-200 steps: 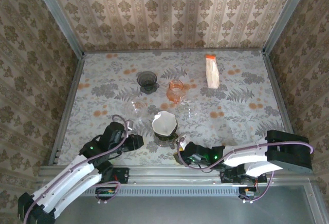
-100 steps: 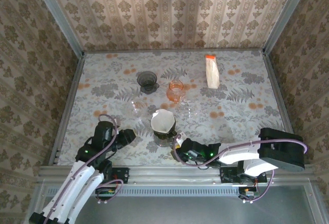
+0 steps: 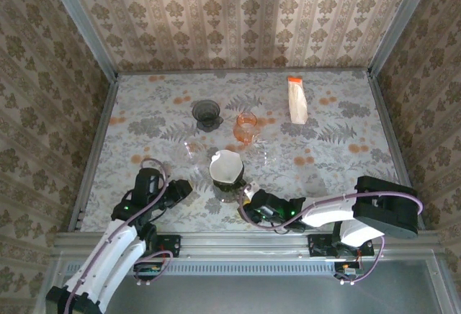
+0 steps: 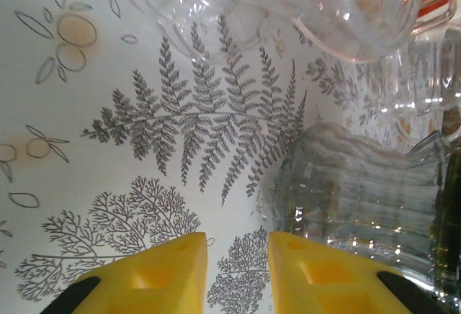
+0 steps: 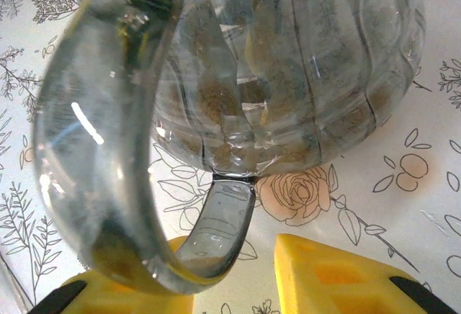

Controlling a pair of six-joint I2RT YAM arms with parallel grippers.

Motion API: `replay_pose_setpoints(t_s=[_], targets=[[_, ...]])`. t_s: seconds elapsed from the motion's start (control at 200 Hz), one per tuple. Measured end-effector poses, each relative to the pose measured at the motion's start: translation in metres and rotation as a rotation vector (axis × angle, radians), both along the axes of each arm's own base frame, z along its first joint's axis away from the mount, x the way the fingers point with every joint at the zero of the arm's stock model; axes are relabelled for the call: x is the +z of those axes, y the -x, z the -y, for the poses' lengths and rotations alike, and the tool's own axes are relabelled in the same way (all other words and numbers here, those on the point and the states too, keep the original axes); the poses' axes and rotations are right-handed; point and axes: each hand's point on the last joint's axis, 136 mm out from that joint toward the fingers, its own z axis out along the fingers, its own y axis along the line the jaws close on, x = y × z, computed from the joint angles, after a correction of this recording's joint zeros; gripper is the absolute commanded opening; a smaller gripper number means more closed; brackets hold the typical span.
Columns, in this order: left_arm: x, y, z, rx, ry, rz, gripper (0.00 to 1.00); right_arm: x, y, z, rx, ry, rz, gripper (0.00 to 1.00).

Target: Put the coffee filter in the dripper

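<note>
The white coffee filter (image 3: 226, 167) sits as an open cone in the top of the clear glass dripper (image 3: 230, 186) at the near middle of the table. My right gripper (image 3: 245, 200) is just near-right of it. In the right wrist view the dripper's ribbed bowl (image 5: 302, 76) looms close and its glass handle (image 5: 220, 220) runs down between my yellow fingers. The handle lies against the left finger (image 5: 137, 292) with a gap to the right one, and the right gripper (image 5: 234, 260) is partly closed around it. My left gripper (image 3: 184, 189) is open and empty (image 4: 238, 274), left of the dripper (image 4: 360, 191).
Farther back stand a dark cup (image 3: 207, 113), an orange glass (image 3: 247, 127) and two clear glasses (image 3: 193, 149) (image 3: 265, 154). A filter pack (image 3: 297, 100) lies at the back right. Patterned walls enclose the table on three sides.
The right gripper has crept left and away toward the dripper, and the dripper with its filter has shifted slightly away and left. The left gripper has moved slightly left and away.
</note>
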Motion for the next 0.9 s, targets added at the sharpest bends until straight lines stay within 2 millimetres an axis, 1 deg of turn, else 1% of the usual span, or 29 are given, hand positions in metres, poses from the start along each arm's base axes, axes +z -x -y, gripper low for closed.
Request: replay_pose_setpoints(t_s=[0.21, 0.33, 0.43, 0.64, 0.9], targets=[[-0.003, 0.009, 0.021, -0.09, 0.018, -0.015, 0.23, 0.0, -0.009, 0.001, -0.026, -0.01, 0.003, 0.35], [-0.012, 0.021, 0.034, -0.171, 0.003, -0.051, 0.21, 0.002, -0.013, -0.002, -0.026, -0.01, 0.008, 0.35], [-0.018, 0.026, 0.041, -0.208, -0.01, -0.075, 0.19, 0.003, -0.014, -0.004, -0.023, -0.01, 0.013, 0.35], [-0.027, 0.021, 0.056, -0.241, -0.007, -0.089, 0.16, 0.002, -0.017, -0.005, -0.027, -0.011, 0.015, 0.35], [-0.027, 0.008, 0.081, -0.278, 0.021, -0.073, 0.08, 0.002, -0.021, -0.003, -0.04, -0.012, 0.017, 0.35]])
